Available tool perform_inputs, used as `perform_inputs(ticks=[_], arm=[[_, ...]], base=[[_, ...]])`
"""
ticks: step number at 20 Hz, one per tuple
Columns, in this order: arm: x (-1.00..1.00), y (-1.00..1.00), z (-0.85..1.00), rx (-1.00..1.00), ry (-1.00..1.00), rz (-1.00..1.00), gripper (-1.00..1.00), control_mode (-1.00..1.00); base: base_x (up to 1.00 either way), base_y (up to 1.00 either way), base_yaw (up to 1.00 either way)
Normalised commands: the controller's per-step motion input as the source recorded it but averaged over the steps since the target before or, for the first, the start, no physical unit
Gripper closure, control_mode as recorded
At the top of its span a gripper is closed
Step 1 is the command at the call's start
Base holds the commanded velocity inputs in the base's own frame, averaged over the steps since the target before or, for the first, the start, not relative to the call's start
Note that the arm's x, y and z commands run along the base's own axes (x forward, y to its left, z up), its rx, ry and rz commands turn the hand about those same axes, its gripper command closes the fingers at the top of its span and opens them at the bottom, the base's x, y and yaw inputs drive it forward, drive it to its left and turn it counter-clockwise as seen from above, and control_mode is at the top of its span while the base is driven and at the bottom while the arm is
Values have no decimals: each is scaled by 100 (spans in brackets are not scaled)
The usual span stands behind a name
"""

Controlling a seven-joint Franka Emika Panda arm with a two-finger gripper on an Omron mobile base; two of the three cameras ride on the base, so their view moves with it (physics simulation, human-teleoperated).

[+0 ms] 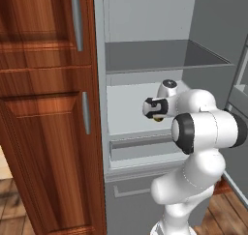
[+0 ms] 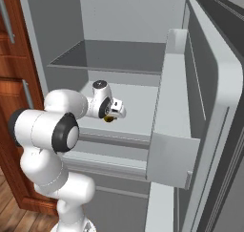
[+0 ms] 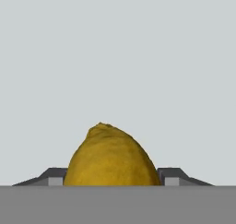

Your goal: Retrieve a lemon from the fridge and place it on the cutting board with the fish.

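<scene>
The fridge (image 1: 145, 16) stands open, its door (image 2: 209, 107) swung out to the right with a white door bin (image 2: 174, 145) jutting close beside the arm. Reddish-brown wooden cabinets (image 1: 46, 113) flank it on the left. A grey upper shelf (image 1: 164, 57) hangs above the white shelf (image 2: 138, 107) where the gripper (image 1: 157, 117) reaches in, with a drawer (image 1: 140, 149) below. The base views show just a sliver of the lemon (image 2: 109, 118) under the hand. The hand view shows the lemon (image 3: 112, 158) bracketed by both fingertips (image 3: 54, 177), which sit against its sides; whether they actually squeeze it cannot be told.
</scene>
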Motion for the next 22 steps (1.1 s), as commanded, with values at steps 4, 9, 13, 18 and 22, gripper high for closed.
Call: perform_inputs(ticks=[4, 9, 13, 18, 22], arm=[[0, 0, 0, 0, 1, 0, 100, -100], [-64, 0, 0, 0, -2, 0, 100, -100], [-100, 0, 9, 0, -5, 0, 100, -100], [-94, 1, 56, 0, 2, 0, 100, -100], [-88, 15, 76, 0, 8, 0, 100, -100]], base=[[0, 0, 0], [0, 0, 0], [0, 0, 0], [0, 0, 0], [0, 0, 0]])
